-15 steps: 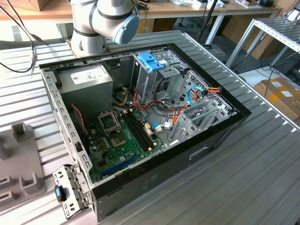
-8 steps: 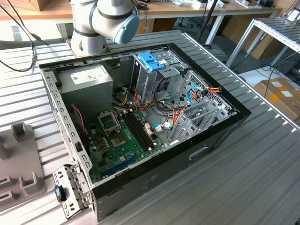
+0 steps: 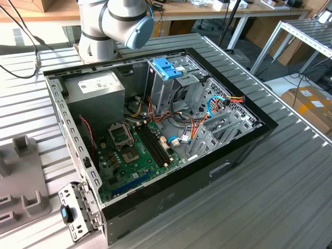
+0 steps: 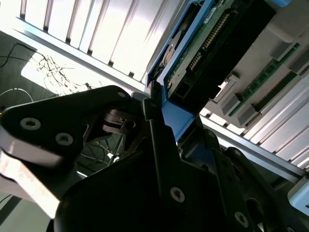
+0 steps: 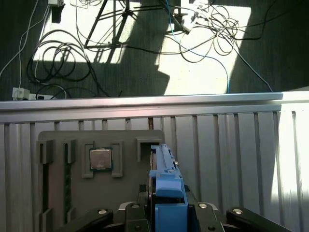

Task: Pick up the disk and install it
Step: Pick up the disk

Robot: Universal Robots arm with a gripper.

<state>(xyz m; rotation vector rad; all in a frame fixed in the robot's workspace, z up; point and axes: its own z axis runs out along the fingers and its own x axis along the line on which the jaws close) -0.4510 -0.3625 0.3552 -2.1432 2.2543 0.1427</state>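
In both wrist views my gripper (image 5: 166, 209) is shut on the disk (image 5: 163, 170). In the first wrist view the disk stands edge-on, its blue side rail facing the camera, held above the ribbed metal table beside a grey holder tray (image 5: 58, 140). The second wrist view shows the disk (image 4: 200, 46) from below, its green circuit board and connector row exposed, with the blue rail clamped between the black fingers (image 4: 145, 108) of the gripper (image 4: 161, 113). In the exterior view the open computer case (image 3: 218, 171) lies on the table, with a metal drive cage (image 3: 179, 88) inside.
A blue plastic handle (image 3: 167, 67) tops the drive cage. A grey power-supply box (image 3: 98, 89) and the motherboard (image 3: 132, 150) fill the rest of the case. The arm's base (image 3: 111, 23) stands behind it. The holder tray carries a processor chip (image 5: 100, 158). Cables (image 5: 203, 29) lie on the floor.
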